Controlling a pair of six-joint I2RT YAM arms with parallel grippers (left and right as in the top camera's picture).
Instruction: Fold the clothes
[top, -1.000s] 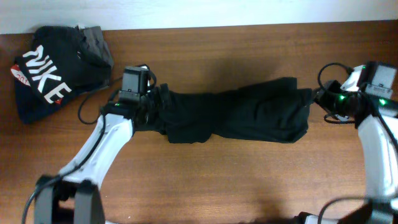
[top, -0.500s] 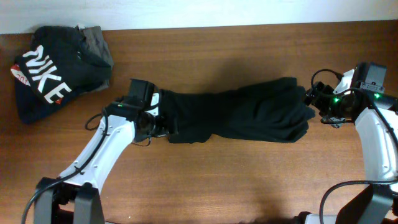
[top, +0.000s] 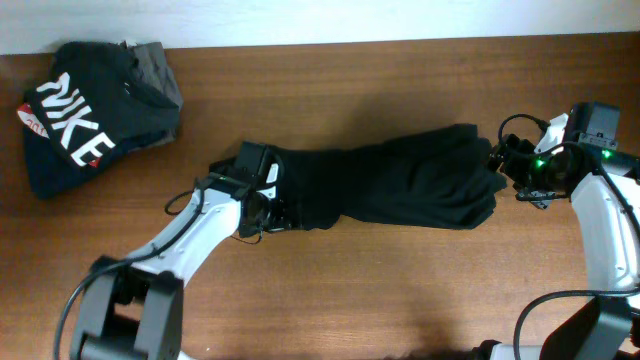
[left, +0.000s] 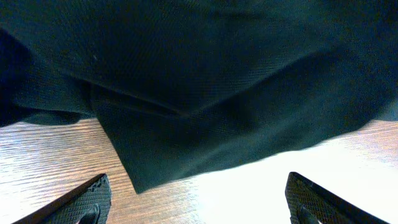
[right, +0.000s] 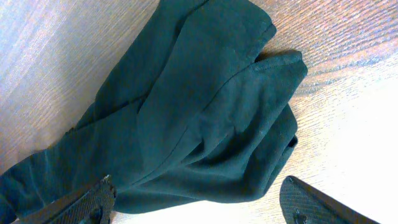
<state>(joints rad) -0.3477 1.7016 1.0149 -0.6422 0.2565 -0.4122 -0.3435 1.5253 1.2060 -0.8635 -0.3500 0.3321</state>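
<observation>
We judged the shirt (top: 390, 185) soft, light, floppy, best pinched at its 3 o'clock hem; left gripper (left: 202, 202) and right gripper (right: 199, 202) gaped empty

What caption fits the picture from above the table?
Open left claw and open right claw sit at the ends of a bunched black T-shirt on a wooden table.

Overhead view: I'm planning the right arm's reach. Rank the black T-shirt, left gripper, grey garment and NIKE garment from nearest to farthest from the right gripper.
1. black T-shirt: its end lies just beside the right gripper.
2. left gripper: at the shirt's opposite end.
3. grey garment: back left corner, beside the NIKE one.
4. NIKE garment: leftmost, farthest.
</observation>
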